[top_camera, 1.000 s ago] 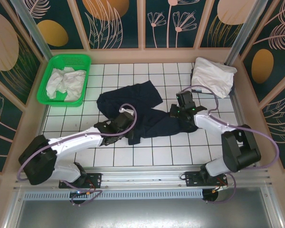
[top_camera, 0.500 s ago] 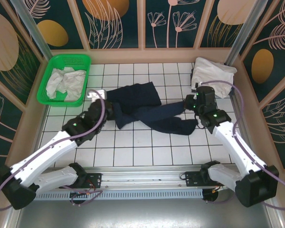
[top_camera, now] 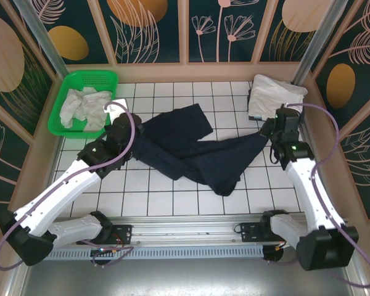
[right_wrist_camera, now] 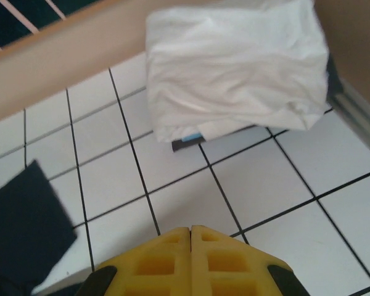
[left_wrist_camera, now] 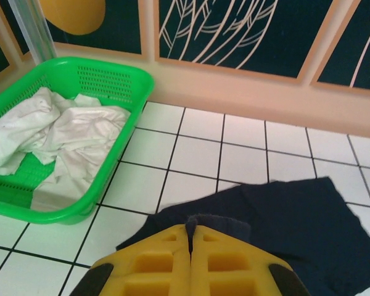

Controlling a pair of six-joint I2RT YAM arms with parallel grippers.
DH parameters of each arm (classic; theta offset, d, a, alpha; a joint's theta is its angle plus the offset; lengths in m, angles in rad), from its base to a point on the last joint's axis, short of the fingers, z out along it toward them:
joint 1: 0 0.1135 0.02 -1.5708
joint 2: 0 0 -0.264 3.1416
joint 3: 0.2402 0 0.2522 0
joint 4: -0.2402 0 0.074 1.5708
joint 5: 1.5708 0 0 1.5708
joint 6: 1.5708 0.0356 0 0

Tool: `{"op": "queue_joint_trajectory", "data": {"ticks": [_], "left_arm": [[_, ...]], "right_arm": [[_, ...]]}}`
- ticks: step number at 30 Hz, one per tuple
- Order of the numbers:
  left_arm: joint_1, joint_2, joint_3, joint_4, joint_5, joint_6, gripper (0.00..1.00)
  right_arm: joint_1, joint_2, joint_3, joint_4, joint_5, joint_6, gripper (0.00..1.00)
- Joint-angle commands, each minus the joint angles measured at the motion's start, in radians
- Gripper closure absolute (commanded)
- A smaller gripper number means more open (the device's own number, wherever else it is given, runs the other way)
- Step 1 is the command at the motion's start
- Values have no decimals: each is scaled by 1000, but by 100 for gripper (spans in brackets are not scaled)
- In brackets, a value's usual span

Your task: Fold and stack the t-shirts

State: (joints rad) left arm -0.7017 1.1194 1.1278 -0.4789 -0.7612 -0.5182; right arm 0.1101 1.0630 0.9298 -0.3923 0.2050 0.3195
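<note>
The left end effector (left_wrist_camera: 190,229) is pressed together, pinching an edge of the navy t-shirt (top_camera: 191,151). The right end effector (right_wrist_camera: 190,231) is pressed together, apparently gripping the opposite corner.

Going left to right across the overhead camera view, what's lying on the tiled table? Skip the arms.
green basket holding crumpled white shirts → navy t-shirt spread across the middle → folded white shirt in the far right corner
</note>
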Motion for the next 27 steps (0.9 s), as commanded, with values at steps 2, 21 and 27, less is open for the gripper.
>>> {"op": "queue_joint_trajectory", "data": {"ticks": [2,21,27], "left_arm": [[24,24,21,-1,-47,30,100],[168,37,-102,60,25,40,100],[170,58,-98,74,35,47,100]], "right_arm": [[-3,155,82,34,5,9,100],[348,106,-135,28,-109,95,34],[635,97,-325,48,-133,320,34]]}}
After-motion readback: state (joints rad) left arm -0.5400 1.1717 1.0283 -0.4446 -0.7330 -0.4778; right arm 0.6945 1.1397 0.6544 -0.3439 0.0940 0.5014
